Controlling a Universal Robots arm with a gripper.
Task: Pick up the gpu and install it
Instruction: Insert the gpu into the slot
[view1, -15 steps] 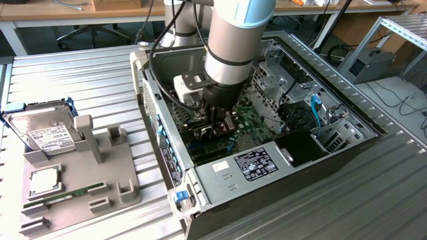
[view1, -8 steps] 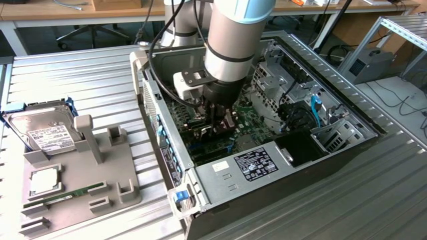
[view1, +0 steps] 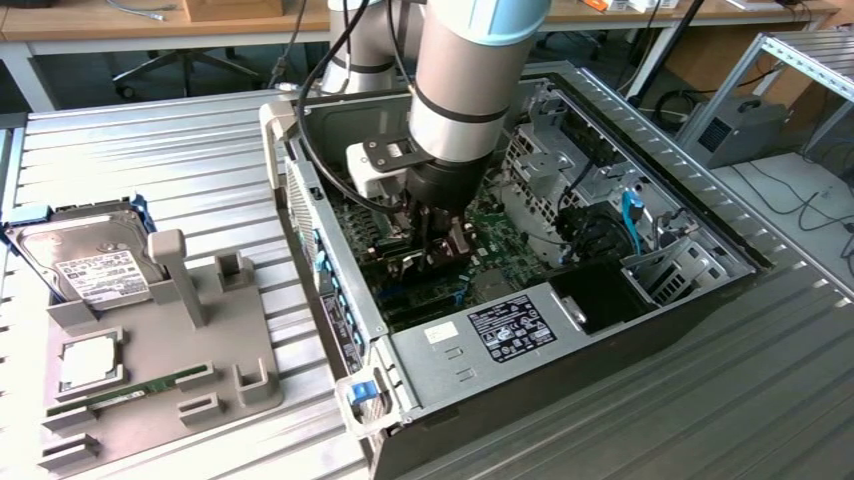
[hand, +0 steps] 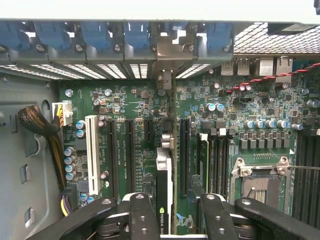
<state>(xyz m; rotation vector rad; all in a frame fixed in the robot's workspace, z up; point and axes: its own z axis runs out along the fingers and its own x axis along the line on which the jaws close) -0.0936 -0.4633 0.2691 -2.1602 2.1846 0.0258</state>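
Note:
The gpu (hand: 165, 187) stands edge-on over a long slot of the green motherboard (hand: 135, 100), its silvery bracket (hand: 165, 60) against the case's rear slot openings. My gripper (hand: 177, 212) straddles the card from above, open. One finger (hand: 142, 215) lies close beside the card and the other finger (hand: 215, 215) stands a little apart from it. In the exterior view the gripper (view1: 438, 242) is lowered deep inside the open computer case (view1: 534, 340), and the arm hides most of the card.
A grey fixture tray (view1: 160, 370) at the exterior view's left holds a hard drive (view1: 87, 265), a processor (view1: 91, 362) and a green memory stick (view1: 134, 388). Inside the case are a white slot (hand: 91, 145), a cable bundle (hand: 37, 122), the processor socket (hand: 260, 180) and blue cables (view1: 630, 215).

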